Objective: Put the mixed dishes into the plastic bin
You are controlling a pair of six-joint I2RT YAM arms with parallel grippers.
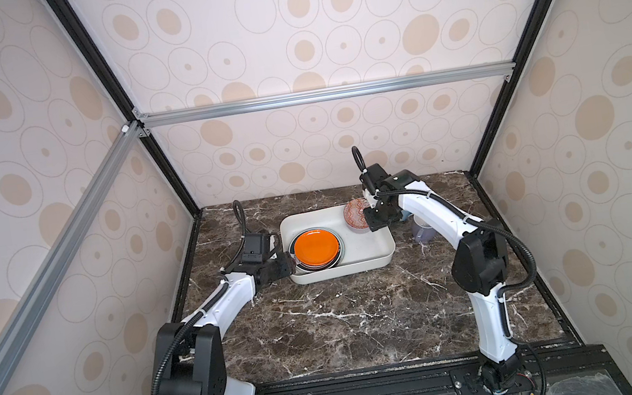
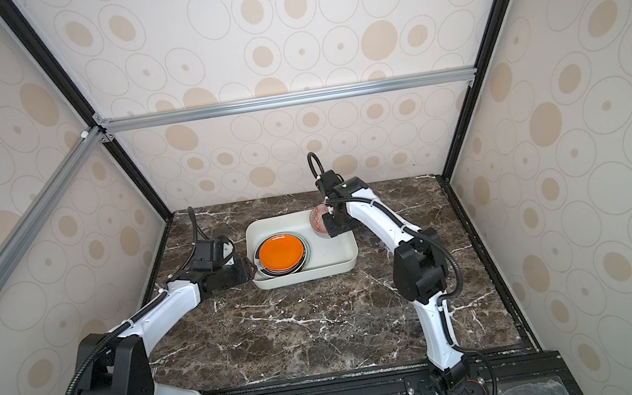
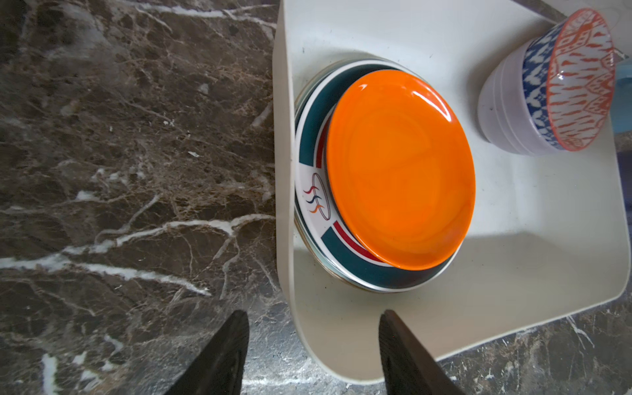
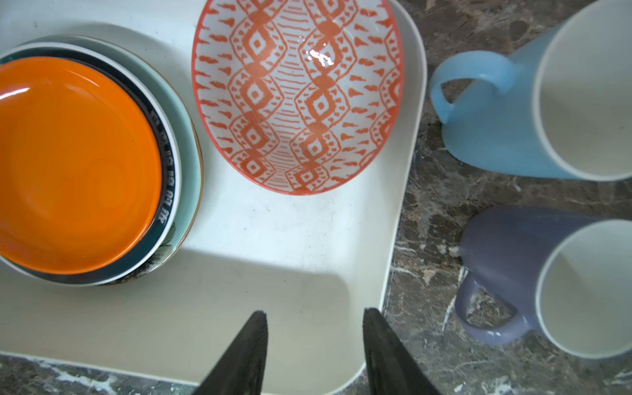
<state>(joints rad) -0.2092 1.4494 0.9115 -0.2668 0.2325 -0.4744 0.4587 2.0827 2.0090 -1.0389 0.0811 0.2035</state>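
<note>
Right gripper [image 4: 313, 314] hangs with its jaws parted and nothing between them, over the right-hand wall of the plastic bin [image 1: 349, 270], just beside the red-patterned bowl [image 4: 297, 95]. That bowl sits inside the bin at its far right end, nested in a lavender bowl [image 3: 502, 109]. Against the bin's left wall lies the plate stack, with the orange plate [image 3: 400, 171] on top, a green-rimmed plate [image 3: 314, 113] under it and a pale teal one [image 4: 186, 136] lower down. Left gripper [image 3: 313, 316] is likewise parted and empty, with one finger on each side of the bin's left wall; whether it touches, I cannot tell. Plates and bowls look done, so the step in hand is probably the mugs. The light blue mug [image 4: 496, 130] and lavender mug [image 4: 506, 260] stand upright on the marble tabletop [image 1: 345, 328], just outside the bin's right wall and close together. The next move likely calls for the right gripper to swing outward past that wall, pinch one mug's rim without nudging the other, lift it clear of the wall, and set it on the bare floor at the bin's front right.
</note>
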